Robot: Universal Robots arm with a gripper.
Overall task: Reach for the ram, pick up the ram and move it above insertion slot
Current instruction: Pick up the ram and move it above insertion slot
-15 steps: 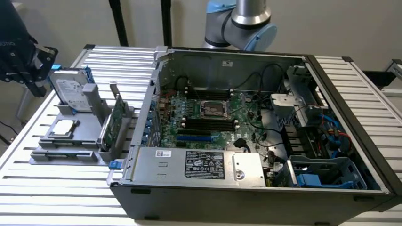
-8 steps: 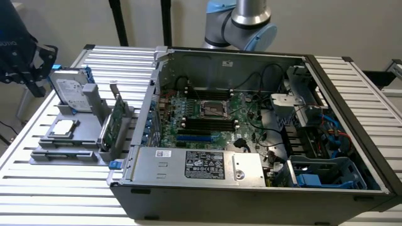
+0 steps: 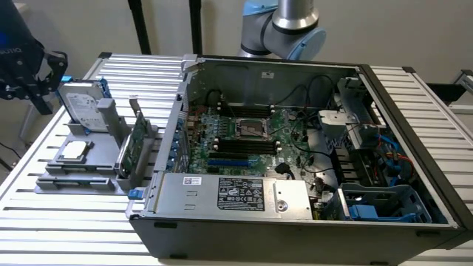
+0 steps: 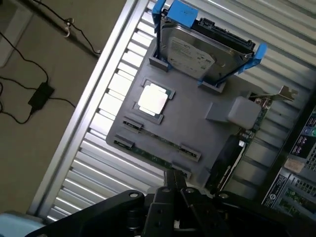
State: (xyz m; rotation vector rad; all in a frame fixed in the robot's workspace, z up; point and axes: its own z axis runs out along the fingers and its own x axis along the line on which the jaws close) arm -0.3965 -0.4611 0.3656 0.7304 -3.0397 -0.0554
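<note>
The ram (image 4: 150, 156) is a thin green stick lying flat in the outer groove of the grey parts holder (image 4: 197, 123), between two small clips. My gripper (image 4: 175, 181) hovers above the holder's edge close to the ram, its fingers pressed together and holding nothing. In the exterior view the gripper (image 3: 33, 88) hangs at the far left, above the holder (image 3: 81, 169). The insertion slot (image 3: 247, 145) is one of several parallel black sockets on the motherboard inside the open computer case (image 3: 414, 138).
On the holder stand a hard drive in blue rails (image 4: 205, 47), a processor chip (image 4: 154, 98) and an upright green card with a metal bracket (image 3: 133, 145). A blue slot (image 3: 232, 162) lies beside the black sockets. Cables and a power supply (image 3: 236, 194) crowd the case.
</note>
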